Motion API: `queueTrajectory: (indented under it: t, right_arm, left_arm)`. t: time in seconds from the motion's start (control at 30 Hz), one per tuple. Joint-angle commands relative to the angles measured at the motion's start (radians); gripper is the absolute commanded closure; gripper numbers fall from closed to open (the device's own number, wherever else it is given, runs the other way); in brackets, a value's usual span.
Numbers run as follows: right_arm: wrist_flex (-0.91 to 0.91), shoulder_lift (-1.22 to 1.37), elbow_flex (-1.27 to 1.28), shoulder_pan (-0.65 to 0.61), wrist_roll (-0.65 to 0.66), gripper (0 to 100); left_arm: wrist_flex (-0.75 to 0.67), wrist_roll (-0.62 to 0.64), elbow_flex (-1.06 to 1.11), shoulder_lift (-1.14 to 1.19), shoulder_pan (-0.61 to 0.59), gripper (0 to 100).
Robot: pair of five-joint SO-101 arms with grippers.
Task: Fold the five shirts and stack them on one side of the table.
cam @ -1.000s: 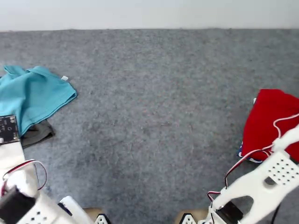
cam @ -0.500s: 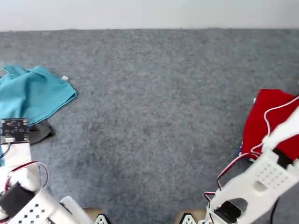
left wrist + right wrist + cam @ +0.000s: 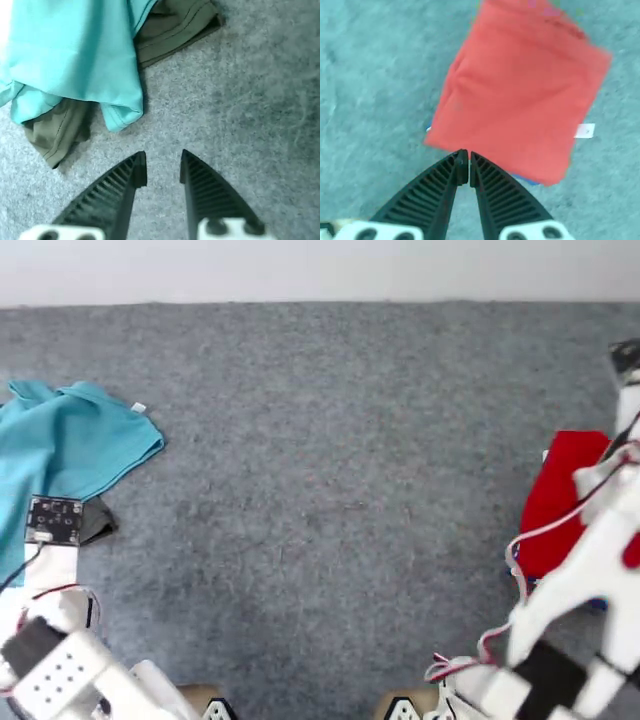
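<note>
**Folded red shirt (image 3: 520, 90) on your right, loose teal shirt (image 3: 75, 55) and olive shirt (image 3: 175, 27) on your left, both grippers empty.**

Your right gripper (image 3: 469, 167) hangs over the near edge of the red shirt with its tips pressed together and nothing between them. The shirt lies flat and squared near the right edge of the grey table (image 3: 330, 460). A blue edge (image 3: 526, 180) peeks out beneath it, so this looks like your stacking side. Your left gripper (image 3: 162, 167) is parted by a narrow gap and grips nothing. It sits just short of the teal shirt's hem, which lies crumpled over the olive one at the table's left. The open middle of the table is likely your folding space, so you probably want the teal shirt there next. Take only the top layer, because the olive cloth touches it and could drag along.
</note>
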Motion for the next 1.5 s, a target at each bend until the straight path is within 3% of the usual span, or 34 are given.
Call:
queueTrajectory:
  t: [0.0, 0.57, 0.9, 1.0, 1.17, 1.47]
  right_arm:
    - [0.038, -0.154, 0.12, -0.015, -0.009, 98.7]
    - [0.038, -0.453, 0.408, 0.025, -0.003, 98.7]
    - [0.039, -0.464, 0.41, 0.047, -0.003, 98.7]
    - [0.039, -0.464, 0.408, 0.059, -0.003, 98.7]
    - [0.035, -0.464, 0.408, 0.053, -0.003, 98.7]
    - [0.038, -0.464, 0.408, 0.053, -0.006, 98.7]
  left_arm:
    - [-0.032, -0.008, -0.119, 0.212, -0.006, 87]
    - [0.052, -0.011, -0.857, 1.135, -0.094, 78]
    - [0.044, -0.003, -1.086, 1.519, -0.094, 78]
    - [0.044, 0.055, -1.167, 1.617, -0.092, 79]
    - [0.095, 0.109, -1.333, 1.711, -0.061, 99]
    - [0.334, 0.13, -1.543, 1.55, 0.021, 99]
